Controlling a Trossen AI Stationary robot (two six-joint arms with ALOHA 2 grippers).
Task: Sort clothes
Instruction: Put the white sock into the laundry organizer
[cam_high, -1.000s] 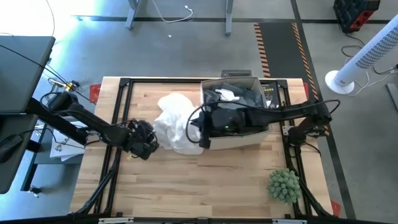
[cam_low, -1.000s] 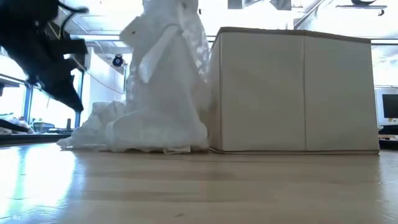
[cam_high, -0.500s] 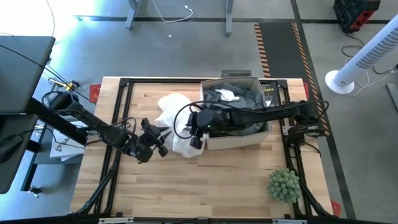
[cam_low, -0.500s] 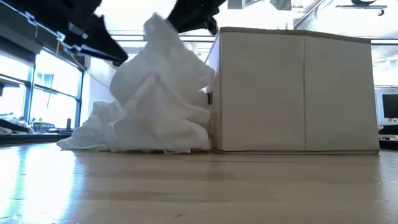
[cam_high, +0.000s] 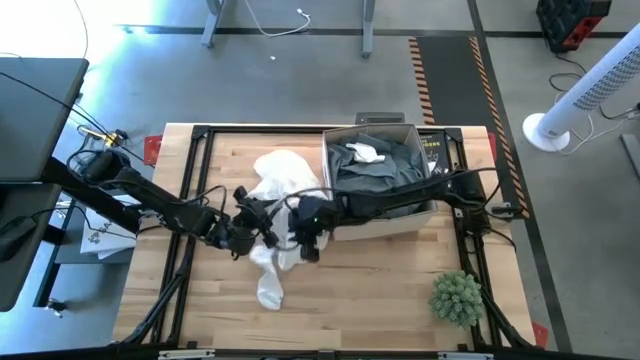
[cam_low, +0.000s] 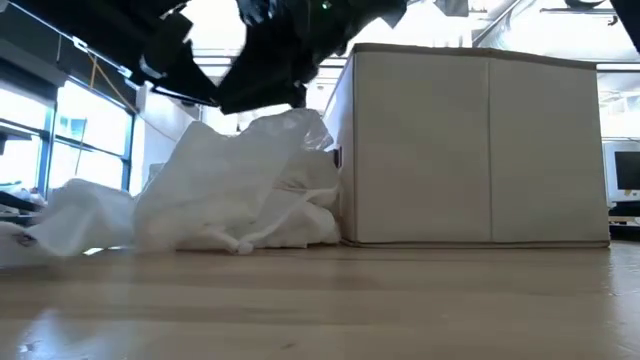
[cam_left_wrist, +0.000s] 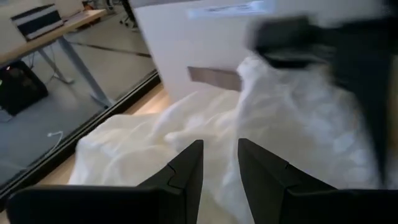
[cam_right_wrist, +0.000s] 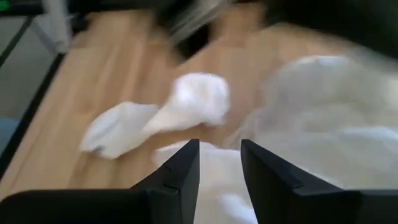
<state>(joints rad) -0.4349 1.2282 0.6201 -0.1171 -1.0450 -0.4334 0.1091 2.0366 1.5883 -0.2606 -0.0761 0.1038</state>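
Two arms crowding white garment (cam_high: 278, 222), box (cam_high: 378, 222) beside

Pale wooden table (cam_high: 380, 300) with black frame rails carried everything. White garment (cam_high: 278, 210) lay crumpled on boards directly beneath left gripper (cam_high: 262, 222) and right gripper (cam_high: 303, 236), one sleeve trailing toward table's front edge. Tan cardboard box (cam_high: 385, 222) stood just beyond right gripper, touching white heap. Small green plant (cam_high: 457, 297) sat at front right corner, well apart from both claws.
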